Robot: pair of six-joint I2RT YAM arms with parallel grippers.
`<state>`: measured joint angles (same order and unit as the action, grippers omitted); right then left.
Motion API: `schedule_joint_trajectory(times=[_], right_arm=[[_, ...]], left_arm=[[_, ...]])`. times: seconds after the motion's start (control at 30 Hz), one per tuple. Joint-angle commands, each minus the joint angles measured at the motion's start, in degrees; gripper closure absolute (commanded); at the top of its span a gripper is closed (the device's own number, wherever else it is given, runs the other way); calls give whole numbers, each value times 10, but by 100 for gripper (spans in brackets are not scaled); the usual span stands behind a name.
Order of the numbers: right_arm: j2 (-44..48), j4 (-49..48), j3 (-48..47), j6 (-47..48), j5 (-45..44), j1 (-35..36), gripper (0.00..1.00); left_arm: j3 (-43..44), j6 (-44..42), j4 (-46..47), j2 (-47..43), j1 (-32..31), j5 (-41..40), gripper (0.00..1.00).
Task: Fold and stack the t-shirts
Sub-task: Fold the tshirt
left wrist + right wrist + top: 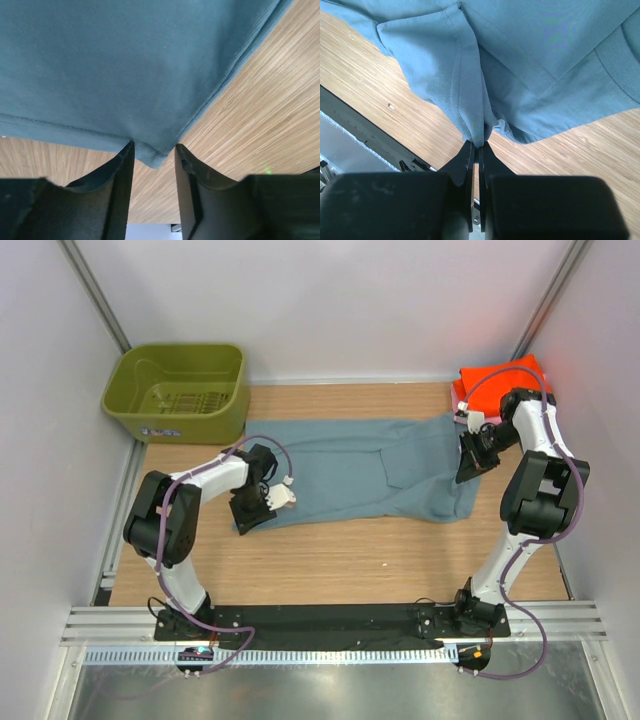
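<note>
The blue-grey t-shirt (370,470) lies flat on the middle of the worktop (350,560), its long axis running from the left edge to the right edge. The left tool (154,150) is at the shirt's near left corner, jaws half wide, and the hem corner sits between them, not pinched. The right tool (479,147) is closed tight on a fold at the shirt's right end. I judge the lift depends on the left one closing. Folded orange t-shirts (500,375) lie at the far right corner, the olive basket (180,390) at the far left. The basket's label is too small to read
</note>
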<state>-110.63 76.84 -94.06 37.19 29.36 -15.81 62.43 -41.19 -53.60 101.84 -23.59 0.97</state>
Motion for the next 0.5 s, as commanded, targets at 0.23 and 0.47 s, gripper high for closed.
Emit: schedule_joint_trajectory(times=[0.23, 0.47], right_arm=[[59, 93, 3, 6, -33, 4, 96], [157, 93, 14, 21, -73, 10, 97]], left_arm=[[-27, -6, -19, -32, 4, 18, 100], [-10, -8, -47, -117, -3, 22, 100]])
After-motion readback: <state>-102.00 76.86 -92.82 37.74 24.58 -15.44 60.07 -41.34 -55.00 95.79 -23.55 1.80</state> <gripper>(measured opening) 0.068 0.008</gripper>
